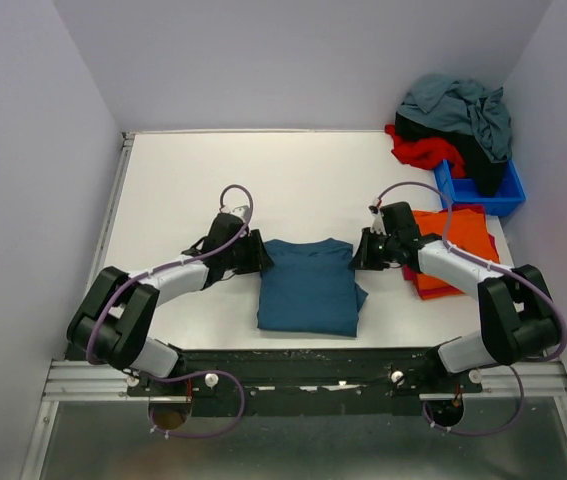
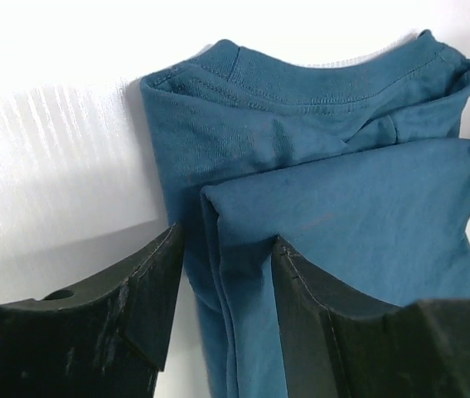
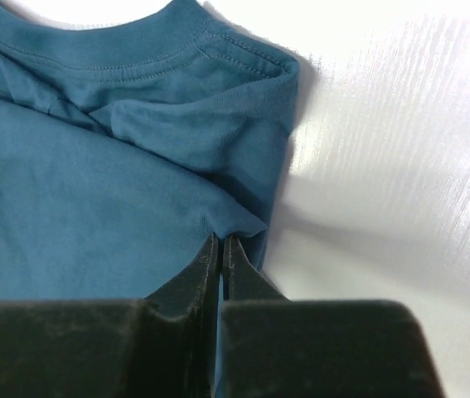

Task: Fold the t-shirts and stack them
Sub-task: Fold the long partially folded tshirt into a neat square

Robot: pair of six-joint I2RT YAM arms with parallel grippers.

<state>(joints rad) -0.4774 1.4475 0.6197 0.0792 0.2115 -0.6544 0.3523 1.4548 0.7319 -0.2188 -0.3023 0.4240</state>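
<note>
**White surface, teal shirt part-folded, both arms at the collar end**

White surface (image 1: 193,180) under bare pale walls, and the dark teal t-shirt (image 1: 308,288) lies in the middle between the two arms. A bit of sleeve sticks out at its right edge and its collar is at the far end. Look at the right end effector (image 3: 220,246): pinched together on the corner of a folded layer at the shirt's right edge. The cloth is thin, so the fingers nearly meet. Over on the other side the left end effector (image 2: 226,240) stands apart, straddling the doubled left edge without closing on it. Matching holds at both far corners look like the set-up for adjusting the hem end, already folded up to just below the collar, so the left one would need to close first. Beside the right arm sits the folded orange stack (image 1: 458,250), likely the destination. Back right, a heap of grey-blue, red and black shirts (image 1: 458,110) spills over the blue bin (image 1: 493,205).
</note>
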